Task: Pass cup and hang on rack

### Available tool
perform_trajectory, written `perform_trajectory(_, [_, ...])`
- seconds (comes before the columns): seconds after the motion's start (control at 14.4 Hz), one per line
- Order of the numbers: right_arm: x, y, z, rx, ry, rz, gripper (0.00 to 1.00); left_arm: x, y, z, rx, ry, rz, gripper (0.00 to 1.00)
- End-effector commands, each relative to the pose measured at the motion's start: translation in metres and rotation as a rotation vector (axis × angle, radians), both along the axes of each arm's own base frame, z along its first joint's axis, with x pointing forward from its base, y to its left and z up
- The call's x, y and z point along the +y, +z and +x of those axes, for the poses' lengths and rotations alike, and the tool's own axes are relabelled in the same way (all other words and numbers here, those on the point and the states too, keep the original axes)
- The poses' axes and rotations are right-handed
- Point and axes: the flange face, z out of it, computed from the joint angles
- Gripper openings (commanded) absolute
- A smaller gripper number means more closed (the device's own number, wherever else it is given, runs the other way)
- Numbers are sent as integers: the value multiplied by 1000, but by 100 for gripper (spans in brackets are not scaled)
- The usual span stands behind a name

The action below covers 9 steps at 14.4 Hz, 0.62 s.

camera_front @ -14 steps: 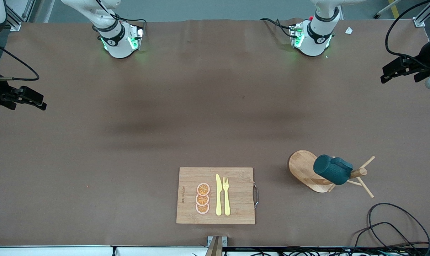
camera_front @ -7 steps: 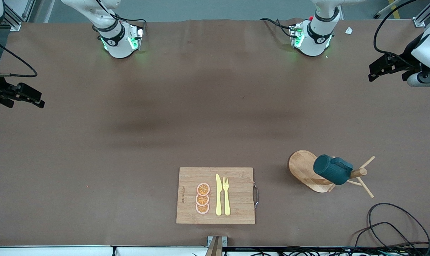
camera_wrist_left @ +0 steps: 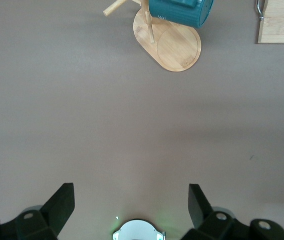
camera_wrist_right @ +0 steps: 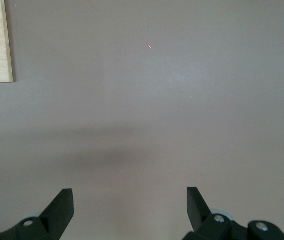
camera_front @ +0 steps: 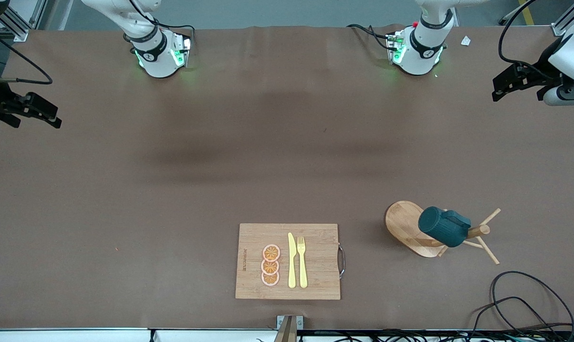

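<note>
A: At the front view's left edge, upper part?
B: The right gripper (camera_front: 35,111), black, raised over the table (camera_front: 173,190) at the right arm's end, its fingers (camera_wrist_right: 61,205) spread wide with nothing between them. That arm is moving.

A: The surface?
B: A matt brown cover, smooth, with faint creases and soft shadows. One tiny red speck (camera_front: 116,248) lies in the lower left.

A: Lower centre?
B: A rectangular bamboo board (camera_front: 253,237), striped grain, with a metal handle (camera_front: 342,260) on the edge toward the left arm's end. A maker's mark is burnt into the edge toward the right arm's end; it is too small to read. On the board lie three orange slices (camera_front: 270,265) in a column, then a yellow plastic knife (camera_front: 292,260) and fork (camera_front: 302,261), side by side.

A: Right of that?
B: The rack (camera_front: 403,225), pale wood, with an oval base, a post and thin pegs. The cup (camera_front: 443,227), dark teal and ribbed, hangs tilted on a peg, above the base.

A: Lower right corner?
B: Black cables (camera_front: 519,304) loop across the table edge.

A: Upper right edge?
B: The left gripper (camera_front: 517,85), also black, raised over the left arm's end of the table, fingers (camera_wrist_left: 61,205) wide apart and empty. It waits. A small white scrap (camera_front: 465,41) lies near the left arm's base (camera_front: 417,52).
</note>
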Motion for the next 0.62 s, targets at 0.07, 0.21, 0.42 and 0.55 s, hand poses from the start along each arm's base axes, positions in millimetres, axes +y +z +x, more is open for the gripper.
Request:
perform_trajectory(0.07, [6,-9,-29,-30,-5,5,100,4,5,2,-25,-12,-14,100])
perform_trajectory(0.21, [5,-8,-30,-27,-8,5,100,6,7,7,-28,-11,-17,100])
perform_trajectory(0.42, [5,1,-37,-30,-8,4,100,6,6,9,-27,-8,-11,100])
perform_trajectory(0.55, [6,1,-39,-24,-6,4,100,7,6,15,-28,-7,-19,100])
